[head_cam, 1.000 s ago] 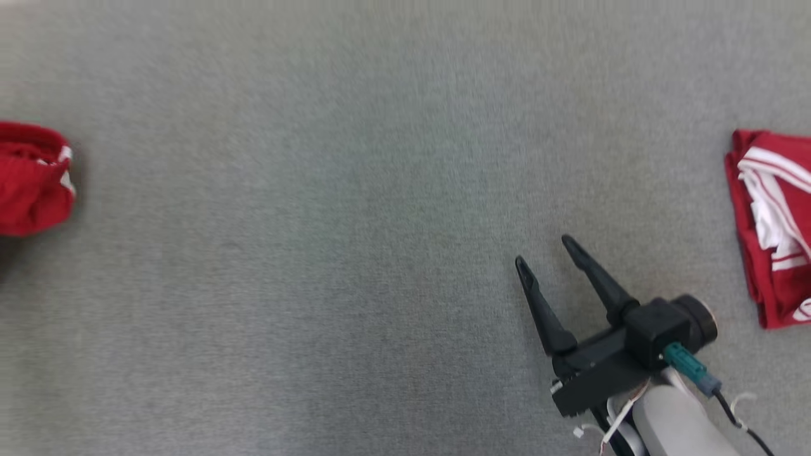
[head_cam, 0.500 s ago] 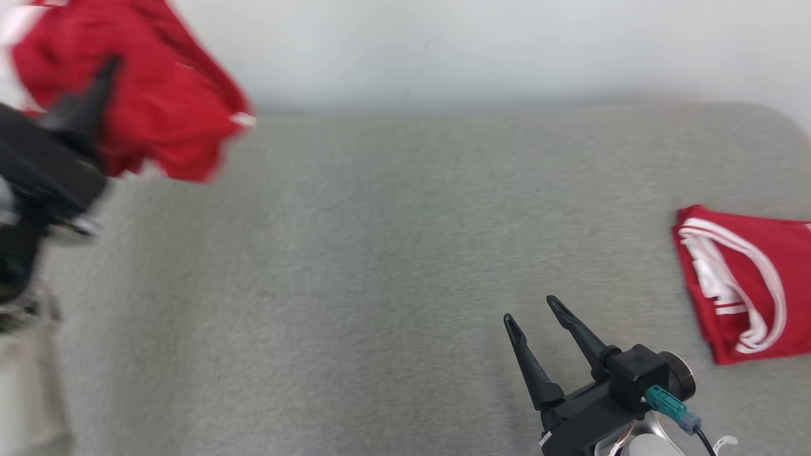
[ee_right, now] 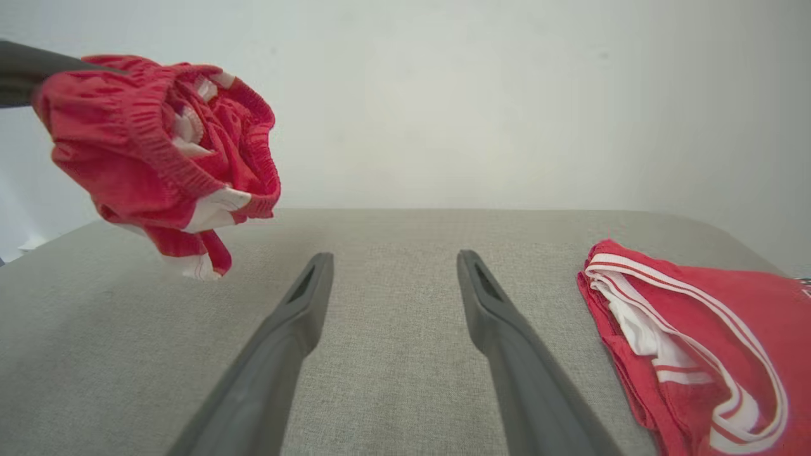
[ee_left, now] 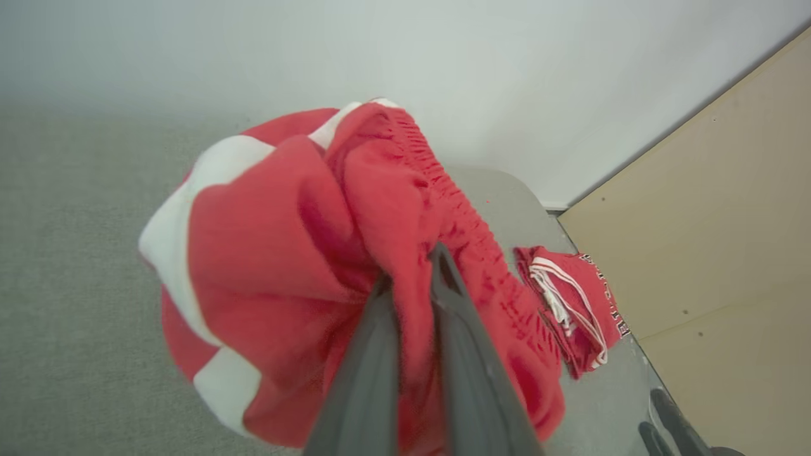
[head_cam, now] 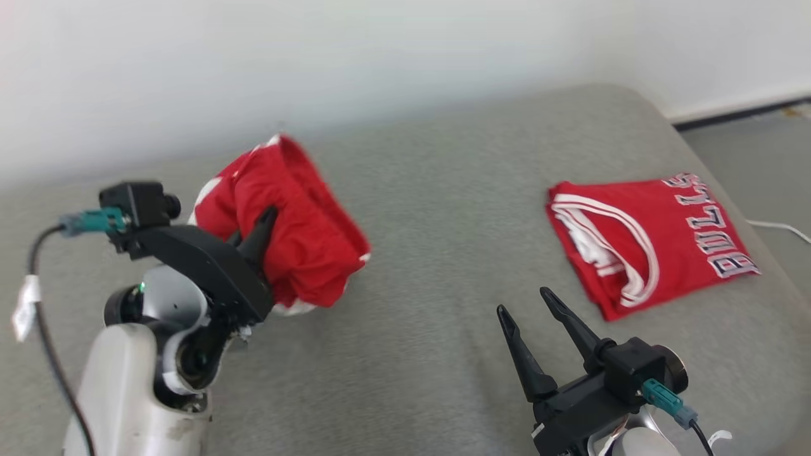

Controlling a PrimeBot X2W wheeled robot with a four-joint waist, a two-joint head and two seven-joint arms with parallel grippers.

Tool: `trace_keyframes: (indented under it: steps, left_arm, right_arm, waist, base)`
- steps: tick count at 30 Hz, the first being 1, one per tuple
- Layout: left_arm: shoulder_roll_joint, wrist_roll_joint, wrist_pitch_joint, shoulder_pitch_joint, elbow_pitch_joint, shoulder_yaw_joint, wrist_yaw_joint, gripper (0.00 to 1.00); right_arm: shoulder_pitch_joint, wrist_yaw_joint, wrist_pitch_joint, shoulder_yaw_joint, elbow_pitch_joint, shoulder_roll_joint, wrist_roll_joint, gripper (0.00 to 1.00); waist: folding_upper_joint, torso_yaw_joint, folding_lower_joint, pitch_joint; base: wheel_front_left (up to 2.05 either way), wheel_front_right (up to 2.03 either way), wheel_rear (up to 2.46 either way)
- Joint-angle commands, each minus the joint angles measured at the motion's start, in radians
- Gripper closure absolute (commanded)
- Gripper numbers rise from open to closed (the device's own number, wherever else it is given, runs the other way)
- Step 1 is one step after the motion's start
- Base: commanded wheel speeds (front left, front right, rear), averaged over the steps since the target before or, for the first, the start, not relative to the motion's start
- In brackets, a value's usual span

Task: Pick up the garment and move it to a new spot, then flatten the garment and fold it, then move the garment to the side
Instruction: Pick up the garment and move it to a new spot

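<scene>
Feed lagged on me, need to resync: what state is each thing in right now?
red shorts: bunched up, held in the air
left gripper: shut on the red shorts
right gripper: open, empty
red jersey: folded, lying on the grey pad

A grey, felt-like fabric-covered tabletop (head_cam: 431, 209) with a rounded far corner stood before a plain white wall (head_cam: 380, 57). The light was soft and even, and shadows were faint. Past the tabletop's right edge lay a grey floor (head_cam: 754, 149). A dark skirting strip (head_cam: 735, 115) ran along the wall's foot, and a thin white cable (head_cam: 782, 227) lay on the floor.
</scene>
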Motion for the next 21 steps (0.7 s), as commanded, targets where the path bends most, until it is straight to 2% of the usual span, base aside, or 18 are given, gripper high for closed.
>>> trace_keyframes:
  steps: [1, 7, 8, 9, 14, 21]
  left_arm:
    - [0.0, 0.028, -0.026, 0.008, 0.04, -0.005, 0.002, 1.0]
    - [-0.002, 0.116, -0.206, -0.008, 0.28, -0.031, -0.003, 1.0]
    - [-0.005, 0.121, -0.231, -0.012, 0.311, -0.038, -0.008, 0.47]
    - [-0.008, 0.122, -0.253, -0.016, 0.346, -0.044, -0.016, 0.0]
    - [-0.018, 0.15, -0.392, -0.034, 0.422, -0.088, -0.059, 0.0]
    - [-0.021, 0.202, -0.714, 0.046, 0.377, -0.114, -0.107, 0.0]
  right_arm:
    - [-0.006, -0.003, -0.005, -0.006, 0.0, 0.004, 0.002, 0.0]
    - [-0.018, -0.003, -0.007, -0.005, 0.004, 0.026, -0.002, 0.0]
    - [-0.02, -0.003, -0.007, -0.008, 0.006, 0.026, -0.003, 0.0]
    - [-0.02, -0.003, -0.008, -0.01, 0.008, 0.028, -0.003, 0.0]
    - [-0.003, -0.003, -0.008, -0.041, 0.009, 0.024, -0.011, 0.0]
    - [0.041, -0.003, -0.009, -0.101, 0.0, 0.005, -0.024, 0.0]
  waist:
    - [0.0002, -0.129, 0.0002, 0.063]
    - [0.0002, -0.191, 0.0002, 0.099]
    - [0.0002, -0.195, 0.0002, 0.101]
    - [0.0002, -0.197, 0.0002, 0.102]
    - [0.0002, -0.169, 0.0002, 0.089]
    - [0.0002, -0.078, 0.0002, 0.028]
  base:
    - [0.0, 0.0, 0.0]
    - [0.0, 0.0, 0.0]
    - [0.0, 0.0, 0.0]
    - [0.0, 0.0, 0.0]
    - [0.0, 0.0, 0.0]
    - [0.0, 0.0, 0.0]
